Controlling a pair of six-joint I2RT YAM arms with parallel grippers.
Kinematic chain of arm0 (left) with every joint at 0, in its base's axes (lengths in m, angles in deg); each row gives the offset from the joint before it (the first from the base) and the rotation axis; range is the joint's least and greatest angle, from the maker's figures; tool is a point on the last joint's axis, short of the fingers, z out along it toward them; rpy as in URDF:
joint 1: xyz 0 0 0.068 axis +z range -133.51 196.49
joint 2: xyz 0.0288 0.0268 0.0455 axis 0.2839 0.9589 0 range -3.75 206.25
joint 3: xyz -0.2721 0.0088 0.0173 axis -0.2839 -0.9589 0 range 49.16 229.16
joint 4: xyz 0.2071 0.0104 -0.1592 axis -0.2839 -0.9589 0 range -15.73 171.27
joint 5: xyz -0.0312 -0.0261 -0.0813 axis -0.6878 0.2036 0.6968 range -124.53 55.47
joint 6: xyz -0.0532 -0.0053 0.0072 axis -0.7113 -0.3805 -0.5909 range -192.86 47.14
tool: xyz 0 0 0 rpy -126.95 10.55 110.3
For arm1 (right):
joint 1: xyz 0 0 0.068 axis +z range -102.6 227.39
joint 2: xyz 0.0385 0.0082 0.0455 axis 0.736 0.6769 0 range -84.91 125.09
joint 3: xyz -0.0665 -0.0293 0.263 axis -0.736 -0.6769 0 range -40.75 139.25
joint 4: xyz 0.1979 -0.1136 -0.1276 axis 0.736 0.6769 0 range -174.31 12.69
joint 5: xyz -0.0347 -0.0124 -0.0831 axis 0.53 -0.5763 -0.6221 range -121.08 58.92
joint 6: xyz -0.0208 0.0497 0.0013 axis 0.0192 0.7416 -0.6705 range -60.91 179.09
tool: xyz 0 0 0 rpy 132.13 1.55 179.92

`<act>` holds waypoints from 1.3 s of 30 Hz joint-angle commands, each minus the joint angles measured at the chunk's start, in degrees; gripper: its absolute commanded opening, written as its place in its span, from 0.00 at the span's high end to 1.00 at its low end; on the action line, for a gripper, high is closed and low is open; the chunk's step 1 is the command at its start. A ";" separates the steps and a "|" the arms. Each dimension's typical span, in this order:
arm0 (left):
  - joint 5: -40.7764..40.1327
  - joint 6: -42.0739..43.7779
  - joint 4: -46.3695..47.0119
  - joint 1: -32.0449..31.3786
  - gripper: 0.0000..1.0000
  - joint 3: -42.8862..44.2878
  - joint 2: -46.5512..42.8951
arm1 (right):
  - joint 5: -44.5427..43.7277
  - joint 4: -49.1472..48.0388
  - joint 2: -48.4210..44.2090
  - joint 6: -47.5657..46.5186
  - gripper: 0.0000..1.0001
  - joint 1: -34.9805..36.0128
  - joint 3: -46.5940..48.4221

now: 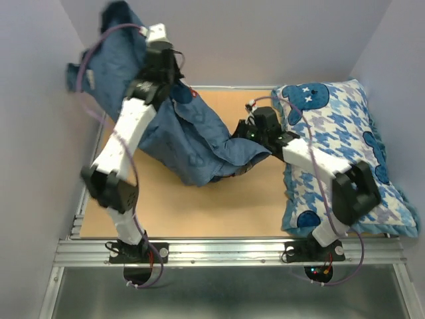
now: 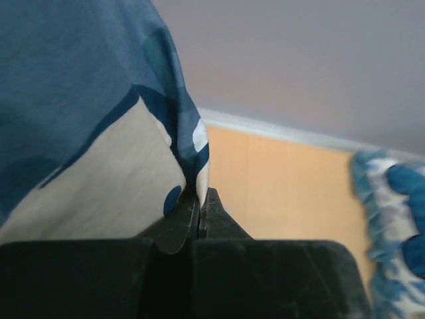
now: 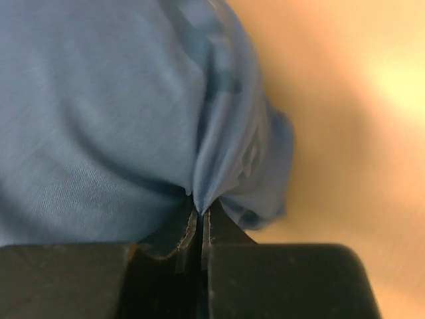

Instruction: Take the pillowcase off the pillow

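Pillowcase [image 1: 192, 143] pinched in left jaws high, right jaws low.

This is looking like a robot lab: plain pale purple walls [image 1: 33, 133] are standing around two white robot arms [image 1: 133, 126], bolted onto a silver metal rail [image 1: 226, 252].

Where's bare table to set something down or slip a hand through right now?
Free: the near strip of table between the draped pillowcase and the front rail; a smaller far patch between pillowcase and houndstooth pillow at the table's far edge. Crowded: left and centre under the pillowcase, right side under that pillow.
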 commanded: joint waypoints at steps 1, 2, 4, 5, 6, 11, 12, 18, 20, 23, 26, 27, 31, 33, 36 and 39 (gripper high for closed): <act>8.52 -1.16 -3.75 -3.35 1.00 -2.69 16.84 | 20.39 -15.38 19.31 7.80 0.99 -6.01 -5.75; 8.88 -1.42 -2.96 -3.61 1.00 -3.12 18.51 | 20.22 -15.46 22.08 7.96 0.99 -6.36 -5.22; 8.97 -1.86 -1.64 -4.32 1.00 -4.34 21.86 | 20.39 -15.73 27.36 8.22 0.99 -7.42 -2.85; 8.89 -2.30 -0.85 -4.58 1.00 -5.13 22.31 | 20.22 -15.82 30.42 8.92 0.99 -7.60 -2.23; 8.80 -2.56 0.02 -4.93 1.00 -6.10 21.96 | 19.61 -15.82 31.06 9.10 0.99 -7.69 -1.88; 7.92 -3.36 4.68 -5.46 0.88 -12.95 15.91 | 14.78 -14.68 30.90 7.97 0.96 -7.77 0.49; 9.05 -3.79 5.30 -5.46 0.82 -15.40 12.94 | 13.29 -13.19 30.02 7.53 0.94 -7.95 0.93; 10.65 -9.06 12.94 -7.91 0.78 -28.15 0.71 | 8.97 -7.92 25.36 4.54 0.84 -9.53 4.35; 9.24 -12.92 16.70 -8.89 0.78 -34.72 -4.83 | 8.35 -5.29 25.88 3.92 0.78 -10.75 7.86; 8.01 -16.09 18.57 -8.89 0.77 -38.88 -5.64 | 8.35 -3.08 27.54 3.05 0.71 -10.94 12.35; 8.97 -15.23 20.15 -8.98 0.60 -39.42 -5.81 | 5.02 0.44 26.51 1.38 0.55 -10.94 16.40; 9.06 -14.53 20.77 -9.07 0.55 -39.24 -6.08 | 3.71 1.92 25.54 0.76 0.50 -10.94 16.75; 7.84 -9.52 21.48 -9.24 0.37 -36.26 -9.58 | -4.99 5.80 18.78 -2.23 0.27 -11.03 17.90; 7.22 -7.06 18.42 -9.33 0.36 -32.75 -10.12 | -10.00 8.34 16.13 -3.37 0.20 -11.20 18.16; 2.74 -3.46 13.05 -10.29 0.35 -30.10 -12.05 | -15.98 10.28 10.43 -4.08 0.15 -11.64 16.42; -6.11 -1.34 7.96 -11.08 0.34 -31.33 -16.52 | -18.37 10.64 4.45 -4.69 0.12 -11.99 14.22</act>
